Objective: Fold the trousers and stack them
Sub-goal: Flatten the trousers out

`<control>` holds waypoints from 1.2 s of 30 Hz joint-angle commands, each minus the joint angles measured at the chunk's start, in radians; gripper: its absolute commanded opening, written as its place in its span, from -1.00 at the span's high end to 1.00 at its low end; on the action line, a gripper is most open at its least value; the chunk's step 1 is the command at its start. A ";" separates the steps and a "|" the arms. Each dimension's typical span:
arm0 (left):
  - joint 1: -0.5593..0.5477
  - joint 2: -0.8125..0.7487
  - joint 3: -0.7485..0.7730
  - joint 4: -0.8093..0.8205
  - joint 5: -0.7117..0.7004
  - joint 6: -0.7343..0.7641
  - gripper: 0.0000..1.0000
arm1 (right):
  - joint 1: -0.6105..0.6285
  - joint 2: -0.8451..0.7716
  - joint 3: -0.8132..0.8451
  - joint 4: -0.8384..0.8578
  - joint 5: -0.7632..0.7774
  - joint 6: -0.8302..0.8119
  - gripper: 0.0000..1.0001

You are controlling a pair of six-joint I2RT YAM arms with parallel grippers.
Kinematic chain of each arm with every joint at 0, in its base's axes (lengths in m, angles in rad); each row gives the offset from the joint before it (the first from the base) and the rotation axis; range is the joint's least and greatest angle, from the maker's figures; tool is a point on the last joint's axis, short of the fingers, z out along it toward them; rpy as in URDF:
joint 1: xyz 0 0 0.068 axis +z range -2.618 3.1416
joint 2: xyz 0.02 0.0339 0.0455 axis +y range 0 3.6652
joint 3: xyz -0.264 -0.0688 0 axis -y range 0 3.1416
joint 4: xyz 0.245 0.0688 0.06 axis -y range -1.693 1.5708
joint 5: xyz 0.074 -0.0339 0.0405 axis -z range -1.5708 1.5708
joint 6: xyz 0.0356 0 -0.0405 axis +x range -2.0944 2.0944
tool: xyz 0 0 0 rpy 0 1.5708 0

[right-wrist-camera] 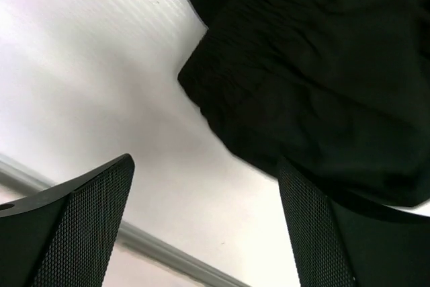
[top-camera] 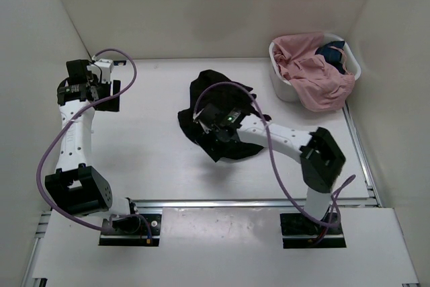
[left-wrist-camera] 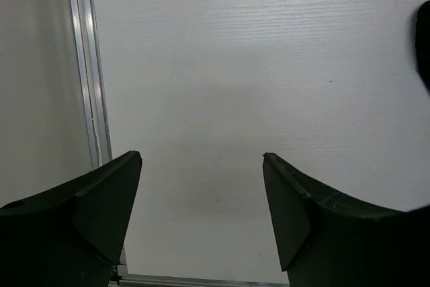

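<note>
A pair of black trousers (top-camera: 216,99) lies crumpled in the middle of the white table. My right gripper (top-camera: 209,129) hangs over its near-left part, hard to make out against the dark cloth. In the right wrist view the gripper (right-wrist-camera: 205,160) is open and empty. The trousers (right-wrist-camera: 316,72) fill the upper right there, and their edge reaches the right finger (right-wrist-camera: 316,233). My left gripper (top-camera: 107,93) is at the far left of the table, well away from the trousers. In the left wrist view it (left-wrist-camera: 201,155) is open over bare table.
A white basket (top-camera: 281,85) stands at the back right, holding pink clothes (top-camera: 316,75) and a dark blue item (top-camera: 332,53). White walls close the table on three sides. A metal rail (left-wrist-camera: 86,65) runs along the table's edge. A black shape (left-wrist-camera: 424,38) shows at the right edge.
</note>
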 commanded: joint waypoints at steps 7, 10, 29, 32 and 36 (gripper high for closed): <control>-0.004 -0.015 0.020 -0.032 0.000 -0.020 -0.69 | -0.003 0.282 0.132 0.007 0.013 -0.070 -0.54; -0.004 -0.015 0.020 -0.032 -0.010 -0.020 -0.69 | -0.013 0.320 0.192 -0.015 0.013 -0.059 0.28; -0.004 0.026 0.137 -0.023 -0.131 0.042 -0.74 | -0.207 -0.163 0.521 0.654 -0.115 0.620 1.00; -0.004 0.054 0.175 -0.023 -0.103 0.051 -0.74 | -0.246 -0.266 0.398 0.509 0.082 0.666 1.00; -0.017 0.088 0.204 -0.062 -0.005 0.080 -0.71 | -0.331 -0.377 0.241 0.276 0.198 0.822 1.00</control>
